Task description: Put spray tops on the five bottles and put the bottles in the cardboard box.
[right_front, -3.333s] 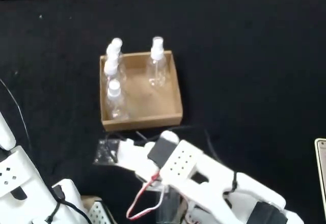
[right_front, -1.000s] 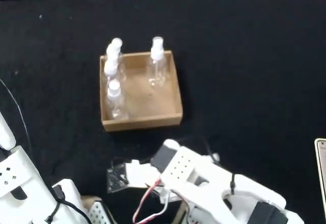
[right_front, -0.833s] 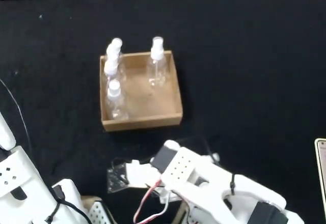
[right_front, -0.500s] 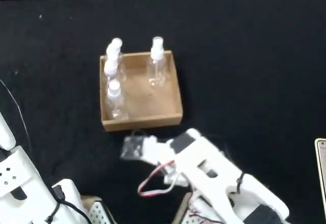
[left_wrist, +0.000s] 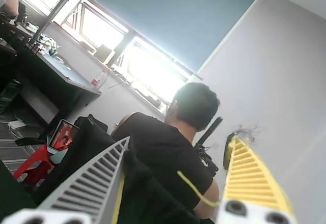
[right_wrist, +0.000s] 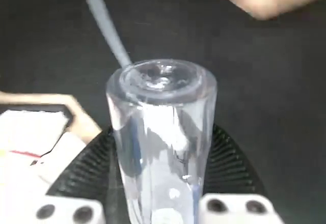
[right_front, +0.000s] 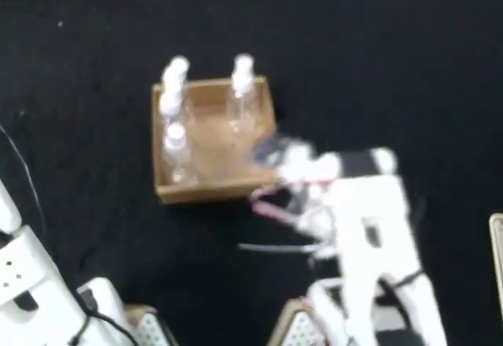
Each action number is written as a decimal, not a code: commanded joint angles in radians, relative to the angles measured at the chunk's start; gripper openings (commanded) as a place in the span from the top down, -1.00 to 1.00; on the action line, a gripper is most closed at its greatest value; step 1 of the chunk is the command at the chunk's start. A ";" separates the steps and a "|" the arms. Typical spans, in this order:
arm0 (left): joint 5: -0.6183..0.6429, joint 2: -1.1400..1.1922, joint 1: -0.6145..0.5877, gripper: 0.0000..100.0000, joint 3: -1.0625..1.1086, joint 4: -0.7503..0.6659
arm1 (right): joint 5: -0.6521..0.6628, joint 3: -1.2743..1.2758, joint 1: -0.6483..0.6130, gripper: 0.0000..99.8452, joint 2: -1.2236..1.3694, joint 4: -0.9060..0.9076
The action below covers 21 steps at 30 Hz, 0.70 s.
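The cardboard box (right_front: 267,118) sits left of centre on the black table, with several clear bottles with white spray tops standing in it, such as one at the back (right_front: 242,86) and one along the left wall (right_front: 174,148). My right gripper (right_front: 273,154) hangs blurred at the box's near right corner. In the right wrist view it (right_wrist: 159,173) is shut on a clear bottle (right_wrist: 162,127), and a thin tube (right_wrist: 104,23) slants away behind the bottle's end. My left gripper (left_wrist: 181,142) is open, pointing up into the room with nothing between its fingers.
The left arm's white body (right_front: 31,283) stands at the table's near left corner. A red and white cable (right_front: 271,204) trails under the right arm. A tan object (right_front: 497,240) lies at the right edge.
The right arm has swung from the table's near middle up to the box's near right corner, carrying the bottle. The left arm has kept still.
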 commanded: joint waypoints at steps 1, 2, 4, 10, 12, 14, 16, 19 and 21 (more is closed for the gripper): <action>0.012 -0.005 -0.005 0.45 -0.013 -0.020 | 0.011 -0.108 0.281 0.80 -0.027 0.011; 0.014 -0.005 -0.005 0.45 -0.013 -0.018 | 0.011 -0.117 0.344 0.80 -0.027 0.003; 0.014 -0.005 -0.004 0.45 -0.013 -0.018 | 0.009 -0.117 0.456 0.80 -0.025 -0.051; 0.012 -0.006 0.061 0.45 0.005 -0.025 | -0.327 -0.036 0.655 0.80 0.064 -0.338; 0.009 -0.006 0.085 0.45 0.007 -0.026 | -0.489 -0.042 0.692 0.80 0.128 -0.407; 0.008 -0.006 0.094 0.45 0.008 -0.026 | -0.655 -0.068 0.713 0.80 0.193 -0.459; 0.008 -0.006 0.096 0.45 0.010 -0.026 | -0.841 -0.096 0.718 0.80 0.259 -0.489; 0.008 -0.006 0.097 0.45 0.010 -0.023 | -1.083 -0.148 0.698 0.69 0.349 -0.491; 0.008 -0.006 0.096 0.45 0.010 -0.023 | -1.137 -0.196 0.637 0.49 0.401 -0.453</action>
